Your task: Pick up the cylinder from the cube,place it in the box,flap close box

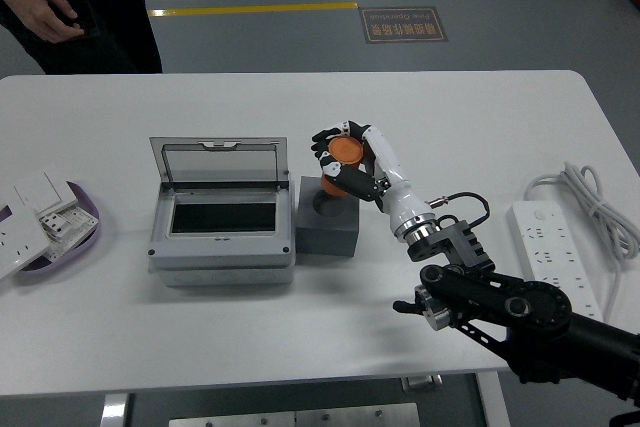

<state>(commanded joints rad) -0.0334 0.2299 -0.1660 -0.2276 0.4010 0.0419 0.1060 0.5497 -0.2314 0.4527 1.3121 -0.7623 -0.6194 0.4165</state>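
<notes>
Box (221,230) sits left of centre on counter (480,117), lid (218,162) standing up at its back edge. Cube (330,226) just right of box, touching or nearly. Cylinder (343,161) above cube's top, held in right hand (350,162), w/ a gap between cylinder and cube. Right arm comes in from lower right, in front of & right of cube. Power strip (552,254) w/ its cable (585,194) near right edge, well apart from cube. Wall switches (30,217) on a dish (80,229) at far left edge. Person (75,7) stands behind counter, top left, w/ one hand (42,9) over the floor, not the counter.
</notes>
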